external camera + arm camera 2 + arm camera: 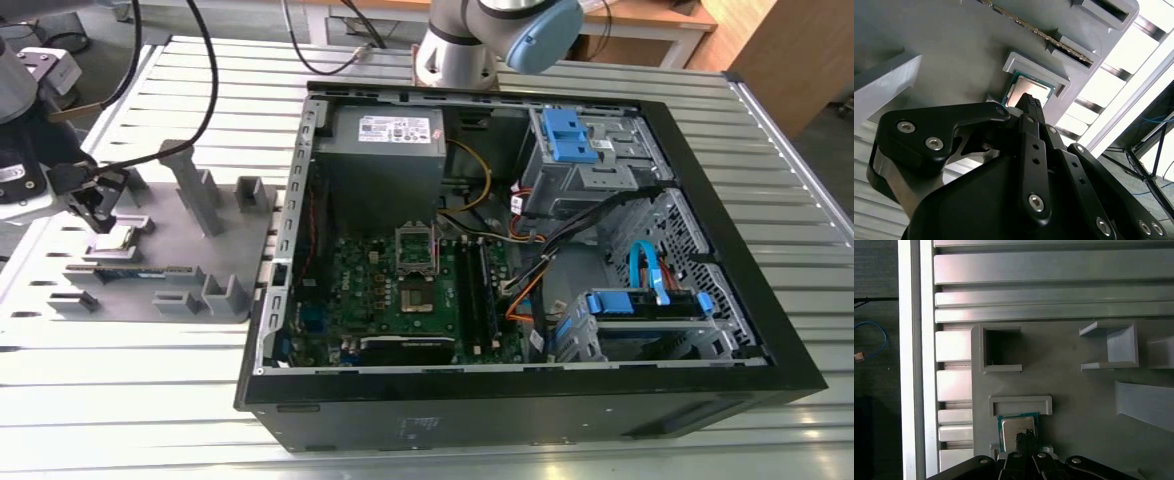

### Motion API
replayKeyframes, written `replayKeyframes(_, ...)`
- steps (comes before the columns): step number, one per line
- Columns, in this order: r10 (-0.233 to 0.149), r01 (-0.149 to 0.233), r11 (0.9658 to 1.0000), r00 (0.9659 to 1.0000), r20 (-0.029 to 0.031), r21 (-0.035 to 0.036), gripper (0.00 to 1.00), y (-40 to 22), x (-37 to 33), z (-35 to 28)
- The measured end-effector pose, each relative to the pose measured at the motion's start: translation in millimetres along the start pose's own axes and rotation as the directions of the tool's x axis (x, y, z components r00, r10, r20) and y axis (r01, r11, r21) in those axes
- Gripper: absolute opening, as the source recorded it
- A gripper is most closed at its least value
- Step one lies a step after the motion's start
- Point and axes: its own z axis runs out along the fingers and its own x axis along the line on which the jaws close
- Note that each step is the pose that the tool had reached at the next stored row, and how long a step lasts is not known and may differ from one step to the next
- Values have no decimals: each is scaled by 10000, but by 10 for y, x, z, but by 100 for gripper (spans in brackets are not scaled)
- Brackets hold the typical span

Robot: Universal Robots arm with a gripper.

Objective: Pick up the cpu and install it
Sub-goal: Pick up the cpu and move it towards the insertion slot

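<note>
The cpu [1017, 429] is a small flat square chip with a dull silver top and a green rim. It lies in a shallow pocket of the grey fixture plate [1074, 405], and also shows as the cpu [1026, 90] in the second wrist view. My gripper [1024, 436] hangs right over the chip, its thin black fingertips [1030, 101] drawn together above the metal top. Whether they touch the chip I cannot tell. In the exterior view my gripper [91, 212] stands over the fixture plate [160, 250] at the exterior view's left.
An open black computer case [534, 400] lies on the slatted metal table [134, 420], with the green motherboard [380, 290] and its silver socket frame [416, 248] inside. Upright grey posts [198, 195] and empty pockets [1001, 350] rise from the fixture plate near my gripper.
</note>
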Motion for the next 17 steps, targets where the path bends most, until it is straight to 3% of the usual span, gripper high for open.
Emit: replayKeyframes(17,-246,246,9997,9997,-9,-6,11,2,1,42)
